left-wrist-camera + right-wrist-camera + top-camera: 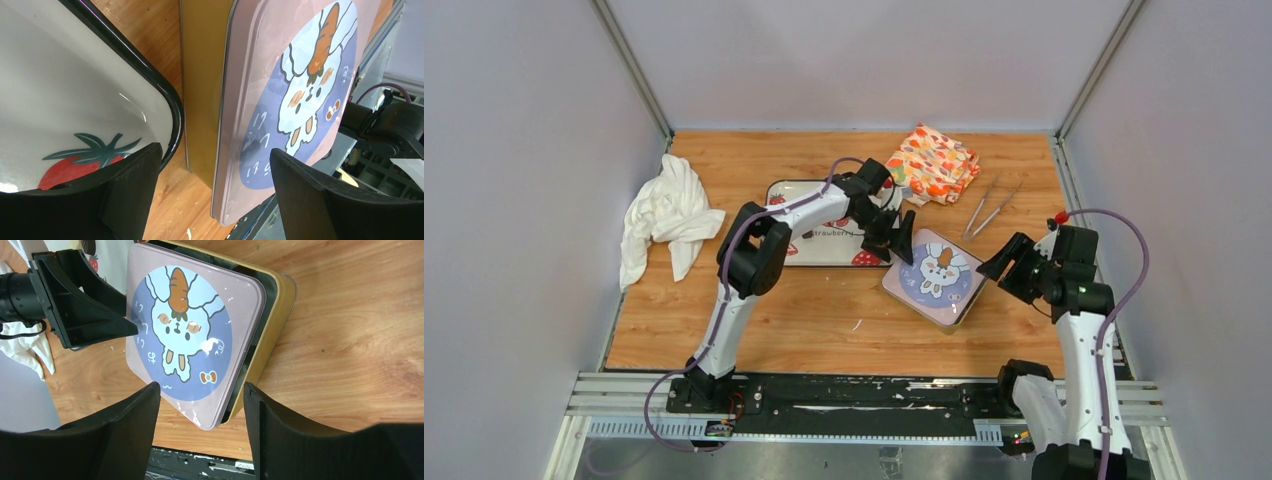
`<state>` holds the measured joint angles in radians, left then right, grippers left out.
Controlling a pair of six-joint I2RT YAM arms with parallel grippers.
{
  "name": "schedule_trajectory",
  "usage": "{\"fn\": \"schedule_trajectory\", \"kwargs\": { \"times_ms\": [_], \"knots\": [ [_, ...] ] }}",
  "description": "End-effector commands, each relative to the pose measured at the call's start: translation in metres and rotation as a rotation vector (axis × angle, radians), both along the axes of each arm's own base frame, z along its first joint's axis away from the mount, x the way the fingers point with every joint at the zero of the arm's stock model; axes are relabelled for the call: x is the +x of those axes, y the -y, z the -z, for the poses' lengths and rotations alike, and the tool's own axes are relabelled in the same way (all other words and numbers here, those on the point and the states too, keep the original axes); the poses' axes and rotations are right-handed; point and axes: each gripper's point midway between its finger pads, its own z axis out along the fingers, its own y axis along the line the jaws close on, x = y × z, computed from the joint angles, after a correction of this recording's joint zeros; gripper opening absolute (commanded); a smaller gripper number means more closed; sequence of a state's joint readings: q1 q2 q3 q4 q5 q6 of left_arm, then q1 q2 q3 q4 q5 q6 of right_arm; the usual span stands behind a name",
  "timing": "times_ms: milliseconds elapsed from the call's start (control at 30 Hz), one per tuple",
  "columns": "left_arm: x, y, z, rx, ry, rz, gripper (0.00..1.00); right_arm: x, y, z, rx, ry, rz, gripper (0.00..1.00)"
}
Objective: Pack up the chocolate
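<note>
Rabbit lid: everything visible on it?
Rounded-square metal lid, glossy lilac-pink, printed with a white rabbit and carrot on a blue circle. It lies askew on the gold tin base, not seated, a dark gap along one side. The open left tool straddles one edge; contact unclear.

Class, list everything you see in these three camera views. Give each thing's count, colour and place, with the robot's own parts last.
Cloth: one, white, crumpled, table's far left.
Tray: one, white, black rim, strawberry print, centre.
Tin: one, gold, right of the tray.
Lid: one, pink, rabbit picture, askew on the tin.
Fabric bundle: one, orange-patterned, folded, far side.
Tweezers: one pair, silver, right of the bundle.
Table: one, wood.
Chocolate: none visible.
Left gripper: black, open, over the tray-tin gap.
Right gripper: black, open, right of the tin.
</note>
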<state>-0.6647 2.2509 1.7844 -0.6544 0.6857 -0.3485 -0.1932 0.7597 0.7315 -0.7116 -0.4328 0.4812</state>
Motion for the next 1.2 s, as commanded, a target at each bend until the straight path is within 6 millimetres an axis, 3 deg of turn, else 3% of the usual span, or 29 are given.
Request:
{"fn": "schedule_trajectory", "kwargs": {
  "times_ms": [0, 100, 233, 367, 500, 667, 800, 933, 1167],
  "knots": [
    [0.002, 0.004, 0.005, 0.01, -0.01, 0.002, 0.84, -0.003, -0.005, -0.005, -0.05, 0.006, -0.136, 0.63],
    [0.003, 0.005, 0.007, 0.011, -0.013, -0.002, 0.83, -0.005, -0.026, -0.014, -0.078, 0.062, -0.29, 0.63],
    [0.003, 0.006, 0.009, 0.014, -0.017, -0.002, 0.83, -0.023, -0.084, -0.021, -0.072, 0.101, -0.627, 0.6],
    [0.004, 0.006, 0.01, 0.018, -0.018, -0.003, 0.83, -0.049, -0.136, -0.005, -0.136, 0.023, -0.923, 0.56],
    [0.005, 0.006, 0.011, 0.019, -0.02, -0.004, 0.83, -0.057, -0.166, 0.011, -0.236, -0.035, -1.085, 0.4],
    [0.005, 0.007, 0.011, 0.017, -0.023, -0.002, 0.83, -0.052, -0.191, 0.027, -0.306, -0.024, -1.159, 0.32],
    [0.004, 0.006, 0.01, 0.018, -0.02, -0.001, 0.83, -0.057, -0.197, 0.053, -0.329, -0.066, -1.191, 0.28],
    [0.004, 0.006, 0.01, 0.019, -0.019, -0.001, 0.83, -0.053, -0.182, 0.077, -0.423, -0.108, -1.132, 0.23],
    [0.004, 0.004, 0.009, 0.028, -0.007, 0.021, 0.83, -0.041, -0.162, 0.088, -0.536, -0.12, -1.04, 0.19]
  ]
}}
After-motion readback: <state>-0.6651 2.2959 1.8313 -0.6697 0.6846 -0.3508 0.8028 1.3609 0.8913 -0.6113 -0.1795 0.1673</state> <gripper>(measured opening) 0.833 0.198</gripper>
